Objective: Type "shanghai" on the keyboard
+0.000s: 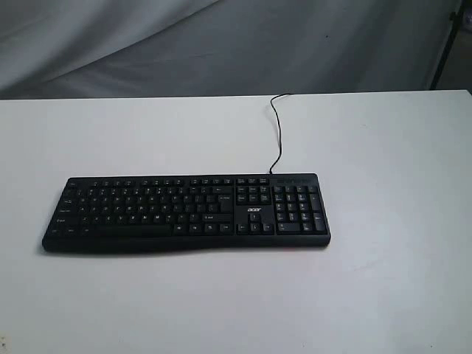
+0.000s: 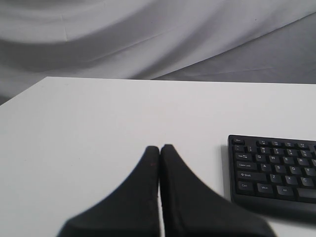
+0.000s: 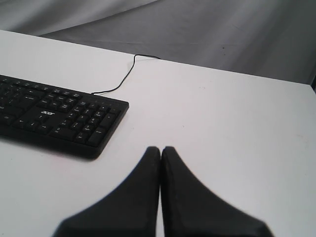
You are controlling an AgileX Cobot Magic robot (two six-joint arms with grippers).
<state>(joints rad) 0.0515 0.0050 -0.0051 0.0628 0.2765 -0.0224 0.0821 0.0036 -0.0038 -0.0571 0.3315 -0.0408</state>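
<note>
Keyboard (image 1: 184, 212), long, flat, black, wired: set on white table (image 1: 391, 295), untouched.
Left gripper (image 2: 159, 148) and right gripper (image 3: 160, 149) are seen pinched closed, empty, apart from either end; "s" is best pressed by joined left tips, lowered squarely onto one key.

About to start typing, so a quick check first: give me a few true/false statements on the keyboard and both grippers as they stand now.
1. The left gripper has its jaws shut. True.
2. The right gripper is pressing a key on the keyboard. False: it is apart from the keyboard, over bare table, with its jaws shut.
3. The cable leaves the keyboard's far edge. True.
4. In the exterior view the number pad is at the keyboard's left end. False: it is at the right end.
5. Neither gripper shows in the exterior view. True.
</note>
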